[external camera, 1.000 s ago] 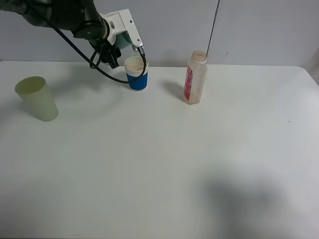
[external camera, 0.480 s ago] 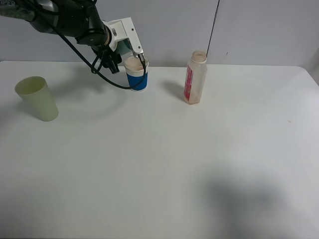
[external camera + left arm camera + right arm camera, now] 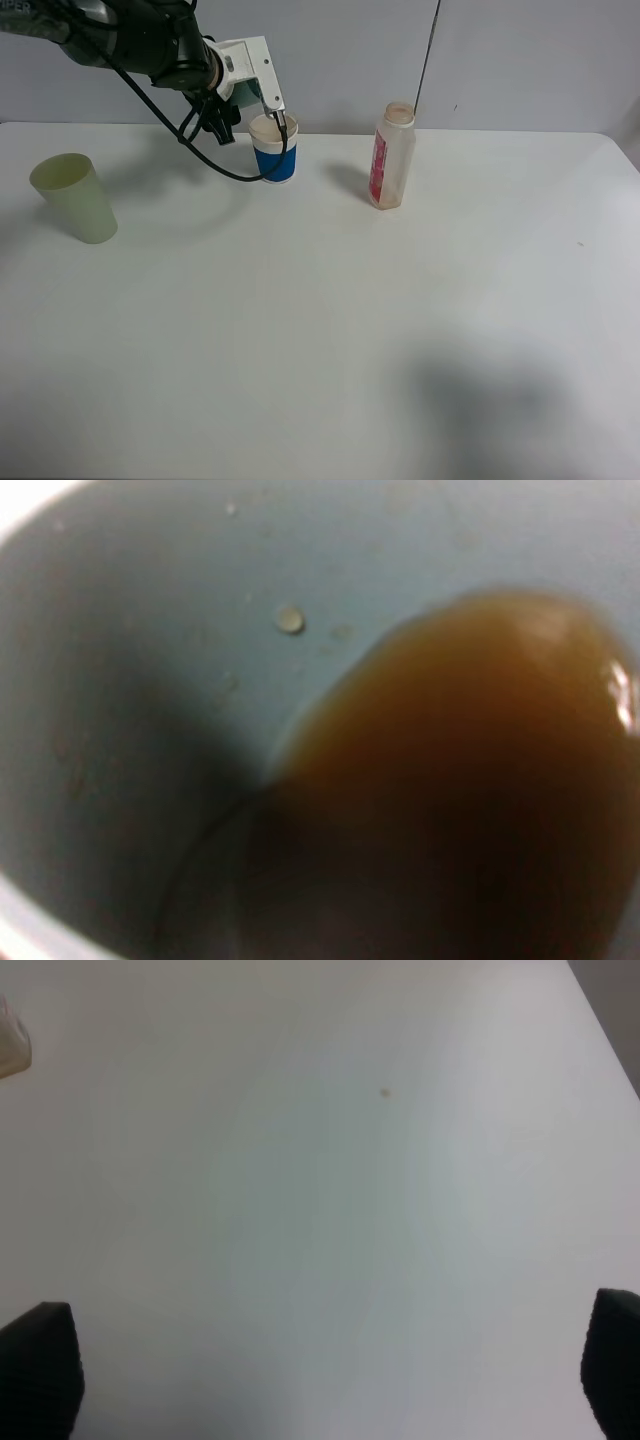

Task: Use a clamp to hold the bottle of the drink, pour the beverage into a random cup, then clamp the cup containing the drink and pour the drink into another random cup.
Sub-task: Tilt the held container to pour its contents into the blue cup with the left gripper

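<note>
My left gripper [image 3: 262, 92] hangs at the back left, shut on the teal-green cup [image 3: 247, 91], which is tipped steeply over the white cup with the blue band [image 3: 274, 150]. The left wrist view looks straight into the teal cup [image 3: 140, 680], where the dark brown beverage [image 3: 460, 780] pools against its wall toward the rim. To the right of the cups the bottle [image 3: 392, 157] stands upright and alone. My right gripper [image 3: 330, 1385] is open above bare table, only its two black fingertips [image 3: 40, 1360] showing, and it is out of the exterior view.
A pale yellow-green cup [image 3: 75, 197] stands upright at the far left. The white table [image 3: 320, 330] runs wide toward the front, with a soft shadow at the front right. A corner of the bottle [image 3: 12, 1048] shows in the right wrist view.
My left gripper has turned and tipped the teal cup more steeply over the white cup, shifting slightly left. The bottle, the other cups and the right gripper have not moved.
</note>
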Controlling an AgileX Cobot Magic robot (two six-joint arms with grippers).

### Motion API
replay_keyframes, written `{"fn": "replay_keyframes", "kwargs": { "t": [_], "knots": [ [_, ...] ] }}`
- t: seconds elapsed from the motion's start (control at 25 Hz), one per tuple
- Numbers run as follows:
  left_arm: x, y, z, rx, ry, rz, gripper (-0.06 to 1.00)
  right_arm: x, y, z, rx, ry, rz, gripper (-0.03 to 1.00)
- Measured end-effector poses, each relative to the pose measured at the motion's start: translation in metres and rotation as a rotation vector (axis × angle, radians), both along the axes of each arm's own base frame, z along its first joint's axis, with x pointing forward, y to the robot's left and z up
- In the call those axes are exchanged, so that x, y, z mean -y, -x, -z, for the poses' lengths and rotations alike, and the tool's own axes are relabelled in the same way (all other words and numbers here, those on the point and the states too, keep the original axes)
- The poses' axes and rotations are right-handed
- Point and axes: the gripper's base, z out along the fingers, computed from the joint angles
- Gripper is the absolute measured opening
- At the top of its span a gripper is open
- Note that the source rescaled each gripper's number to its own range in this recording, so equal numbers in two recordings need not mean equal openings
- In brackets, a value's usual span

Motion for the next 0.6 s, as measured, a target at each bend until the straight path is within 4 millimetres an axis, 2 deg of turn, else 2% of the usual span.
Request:
{"fn": "replay_keyframes", "kwargs": {
  "t": [0.6],
  "knots": [
    [-0.0005, -0.0014, -0.0019, 0.025, -0.055, 0.034, 0.01, 0.0, 0.0, 0.0, 0.0, 0.0, 0.0, 1.0]
  ]
}}
